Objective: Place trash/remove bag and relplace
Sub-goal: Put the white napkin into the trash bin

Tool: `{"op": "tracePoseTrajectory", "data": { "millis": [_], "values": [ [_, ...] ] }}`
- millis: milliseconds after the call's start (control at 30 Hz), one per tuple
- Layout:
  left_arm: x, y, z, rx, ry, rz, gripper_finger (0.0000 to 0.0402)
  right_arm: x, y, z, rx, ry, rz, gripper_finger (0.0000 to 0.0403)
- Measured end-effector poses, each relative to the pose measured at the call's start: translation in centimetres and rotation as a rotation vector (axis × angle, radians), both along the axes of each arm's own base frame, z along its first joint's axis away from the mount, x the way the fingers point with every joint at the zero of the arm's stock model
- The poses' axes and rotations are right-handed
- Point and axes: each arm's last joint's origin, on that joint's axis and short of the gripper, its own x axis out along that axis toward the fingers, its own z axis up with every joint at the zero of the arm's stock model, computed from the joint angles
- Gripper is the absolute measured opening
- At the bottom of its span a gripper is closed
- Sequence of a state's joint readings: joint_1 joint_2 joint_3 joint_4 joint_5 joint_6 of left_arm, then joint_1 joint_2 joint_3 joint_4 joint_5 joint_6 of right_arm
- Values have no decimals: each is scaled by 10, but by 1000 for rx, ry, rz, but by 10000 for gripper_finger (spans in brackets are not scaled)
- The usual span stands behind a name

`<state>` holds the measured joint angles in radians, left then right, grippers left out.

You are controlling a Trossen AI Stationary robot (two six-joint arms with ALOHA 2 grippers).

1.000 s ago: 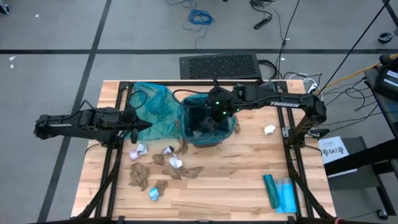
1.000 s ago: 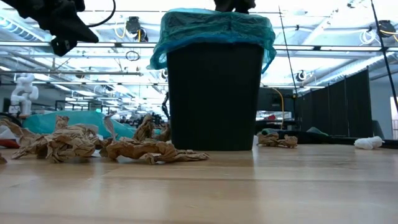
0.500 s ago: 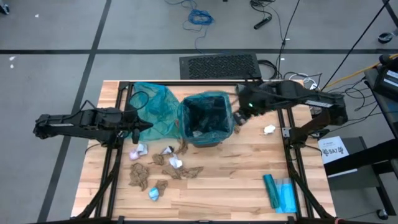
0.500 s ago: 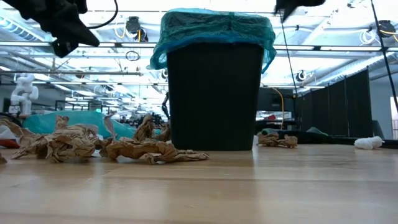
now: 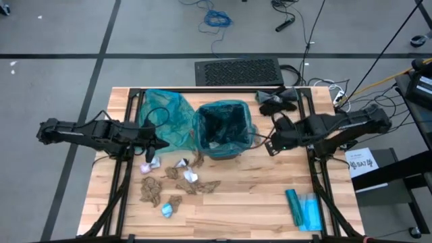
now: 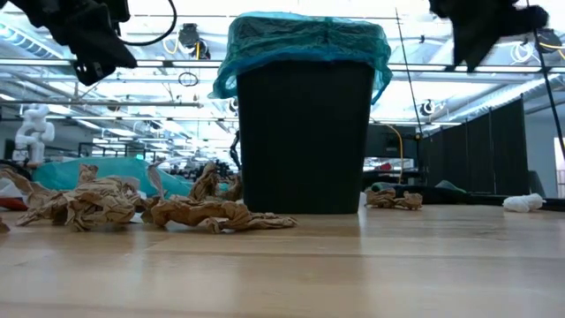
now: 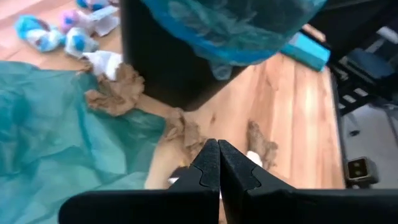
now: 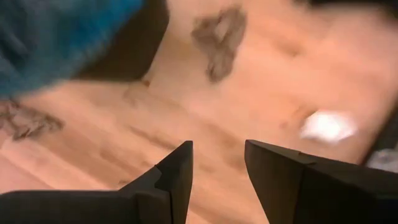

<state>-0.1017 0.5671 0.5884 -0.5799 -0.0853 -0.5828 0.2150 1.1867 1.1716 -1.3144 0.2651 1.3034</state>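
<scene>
A black bin (image 6: 305,132) lined with a teal bag (image 5: 237,108) stands on the table's middle. The trash, small brown, white and pale-blue paper wads (image 5: 182,177), lies on the wood in front of and left of the bin. A white wad (image 8: 328,124) and a brown wad (image 8: 217,34) lie to the bin's right. My left gripper (image 5: 162,144) hovers shut, left of the bin, over a loose teal bag (image 5: 162,118). My right gripper (image 5: 272,146) hangs open, right of the bin, pointing steeply down at bare wood with nothing between its fingers (image 8: 177,168).
A black glove-like cloth (image 5: 278,100) lies at the far right. A flat blue-teal packet (image 5: 304,208) lies near the front right corner. More wads (image 6: 97,203) sit low at the bin's left. Bare wood (image 5: 256,196) stretches in front of the bin.
My right gripper has swung from above the bin's mouth toward the table's right edge and a little nearer, sinking somewhat and rolling at the wrist. My left gripper has edged slightly toward the near edge. The bin and the wads have stayed where they were.
</scene>
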Motion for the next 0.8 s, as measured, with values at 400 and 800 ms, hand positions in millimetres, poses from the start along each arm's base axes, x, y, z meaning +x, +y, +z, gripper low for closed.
{"op": "tracePoseTrajectory", "data": {
  "millis": [400, 800],
  "values": [
    [4, -4, 7, -54, -90, 52, 0, -55, -16, -91, 113, 125, -213, 138],
    [8, -4, 12, -92, -150, 79, 0, -60, -42, -84, 118, 88, -279, 170]
  ]
}}
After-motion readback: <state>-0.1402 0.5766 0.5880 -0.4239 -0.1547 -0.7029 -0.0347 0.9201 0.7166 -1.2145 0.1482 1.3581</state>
